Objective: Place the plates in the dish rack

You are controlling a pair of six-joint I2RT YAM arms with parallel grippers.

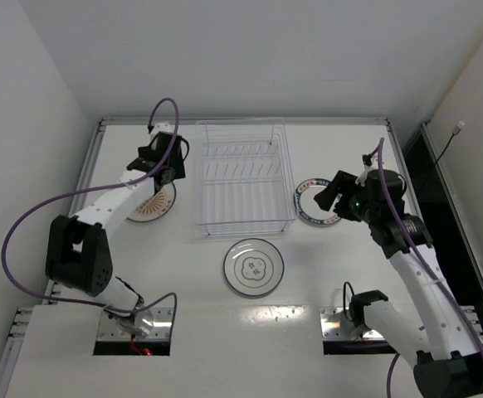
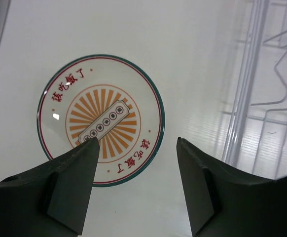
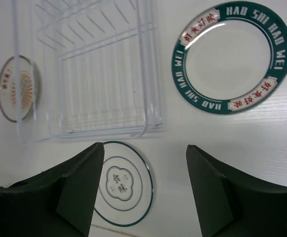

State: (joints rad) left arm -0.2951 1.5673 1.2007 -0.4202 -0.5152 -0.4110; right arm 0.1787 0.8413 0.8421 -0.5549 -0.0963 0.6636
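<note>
Three plates lie flat on the white table around the wire dish rack point(image 1: 243, 220). Left of the rack is the orange-rayed plate point(image 1: 153, 206) point(image 2: 100, 118), and my left gripper point(image 1: 170, 171) point(image 2: 136, 140) hovers open above its rack-side edge with nothing between the fingers. The dark-banded plate point(image 1: 309, 207) point(image 3: 231, 57) sits right of the rack. My right gripper point(image 1: 328, 196) point(image 3: 144, 146) hangs open over it, holding nothing. In front of the rack rests the grey-ringed plate point(image 1: 253, 266) point(image 3: 121, 190). No plate stands in the rack point(image 2: 247, 98) point(image 3: 151, 74).
White walls close in the table at the back and on both sides. A raised metal rail point(image 1: 241, 121) runs along the table's far edge. Purple cables point(image 1: 26, 224) loop from both arms. The arm bases stand at the near edge.
</note>
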